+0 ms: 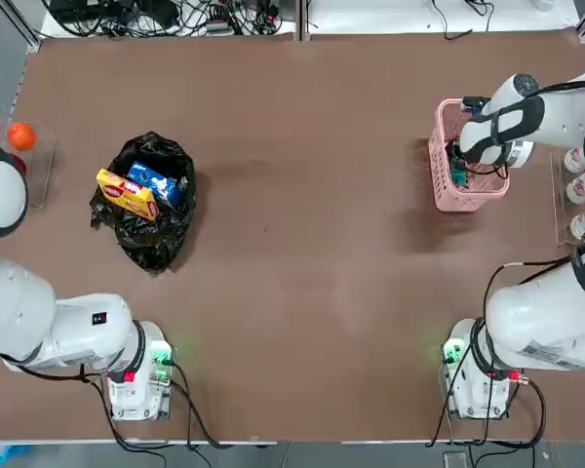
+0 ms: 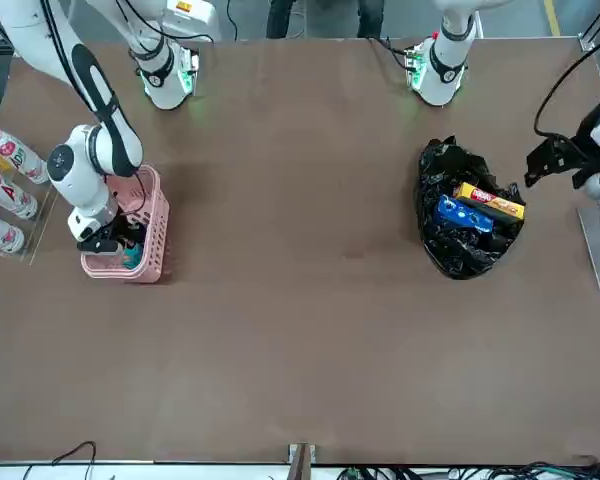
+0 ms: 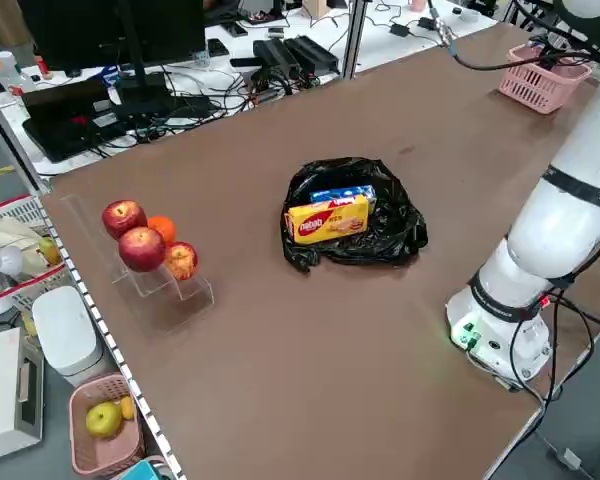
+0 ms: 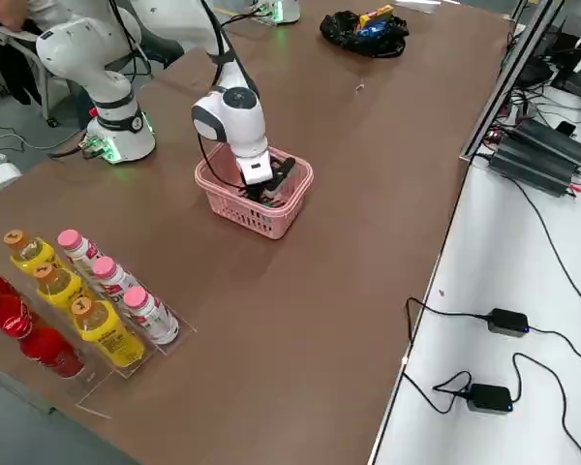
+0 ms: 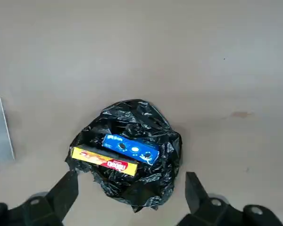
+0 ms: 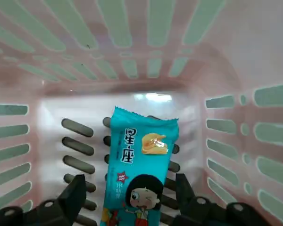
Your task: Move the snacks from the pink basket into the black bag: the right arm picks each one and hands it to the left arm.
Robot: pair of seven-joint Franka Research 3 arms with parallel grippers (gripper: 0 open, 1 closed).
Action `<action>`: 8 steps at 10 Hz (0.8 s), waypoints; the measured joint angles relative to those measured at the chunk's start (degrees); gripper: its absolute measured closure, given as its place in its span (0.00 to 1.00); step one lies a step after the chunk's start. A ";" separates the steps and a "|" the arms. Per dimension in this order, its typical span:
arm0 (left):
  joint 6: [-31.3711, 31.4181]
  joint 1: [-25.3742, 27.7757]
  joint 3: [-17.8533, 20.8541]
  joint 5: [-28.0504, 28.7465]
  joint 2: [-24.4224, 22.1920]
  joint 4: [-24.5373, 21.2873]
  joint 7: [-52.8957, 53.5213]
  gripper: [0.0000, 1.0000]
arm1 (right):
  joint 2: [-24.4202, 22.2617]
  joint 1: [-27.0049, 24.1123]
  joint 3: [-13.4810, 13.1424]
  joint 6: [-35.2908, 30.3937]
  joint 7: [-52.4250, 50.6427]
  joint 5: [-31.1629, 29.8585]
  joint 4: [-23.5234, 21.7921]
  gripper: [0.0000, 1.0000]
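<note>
The right end effector is lowered inside the pink basket, which sits near the table's right edge by the white bottles. Its fingers are spread on either side of the slim teal-blue packet lying on the basket floor, not clamped on it. The black bag lies toward the table's left edge, and holds the yellow packet and the blue-and-white pouch side by side. The left end effector hangs above the bag, fingers wide apart and holding nothing.
</note>
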 joint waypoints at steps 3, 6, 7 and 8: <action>0.00 0.49 0.30 0.00 0.26 -0.01 1.27 0.00 | 0.51 0.01 -0.01 1.27 0.00 -0.01 -0.03 0.15; 0.00 0.52 0.86 0.00 0.67 -0.02 1.27 0.00 | 1.45 0.01 -0.01 2.63 0.00 -0.01 -0.03 0.15; 0.00 0.52 0.86 0.00 0.74 -0.02 1.27 0.00 | 1.69 0.01 -0.01 3.01 0.00 -0.01 -0.03 0.16; 0.00 0.52 0.86 0.00 0.77 -0.02 1.24 0.00 | 1.85 0.01 -0.01 3.24 0.00 -0.01 -0.03 0.18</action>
